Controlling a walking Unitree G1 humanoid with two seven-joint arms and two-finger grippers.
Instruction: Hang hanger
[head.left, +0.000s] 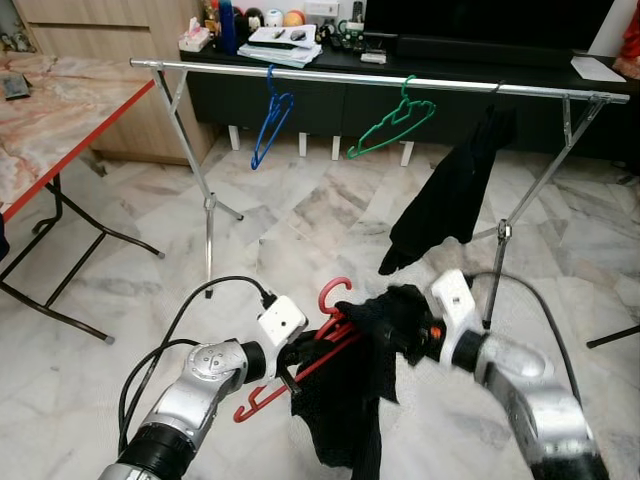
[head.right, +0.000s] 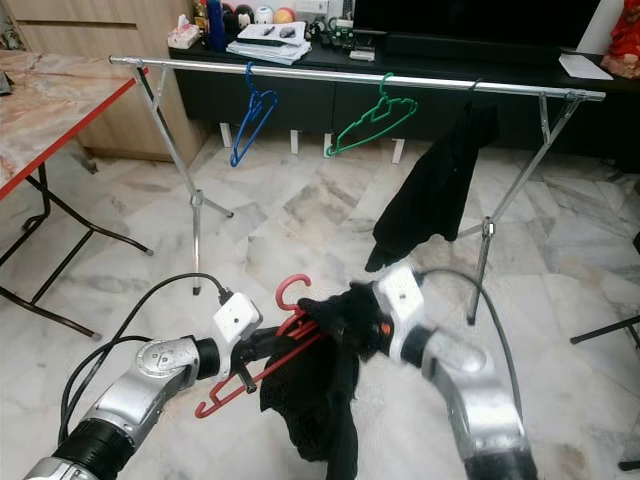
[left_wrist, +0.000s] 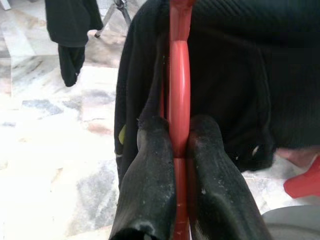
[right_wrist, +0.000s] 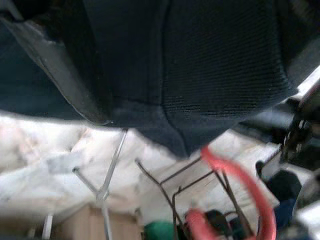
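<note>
Left hand (head.left: 292, 358) clamped tight on red hanger (head.left: 318, 345), fingers (left_wrist: 150, 170) pinching its bar, probably to keep it steady. Hanger low at 6 o'clock, hook up, black garment (head.left: 350, 400) draped over it. Right hand (head.left: 415, 335) buried in cloth at 4 o'clock, can't tell its grip, looks like it's settling fabric on. Rail (head.left: 380, 80) far off at 12, blue hanger (head.left: 270, 125), green hanger (head.left: 392, 122), black cloth (head.left: 450, 195) already up. Free spot between them, guessing that's the target.

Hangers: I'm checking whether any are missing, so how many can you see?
3. A blue hanger and a green hanger hang on the rail; a red hanger with a black garment is held by the left hand. The other hanging garment may hide another.
</note>
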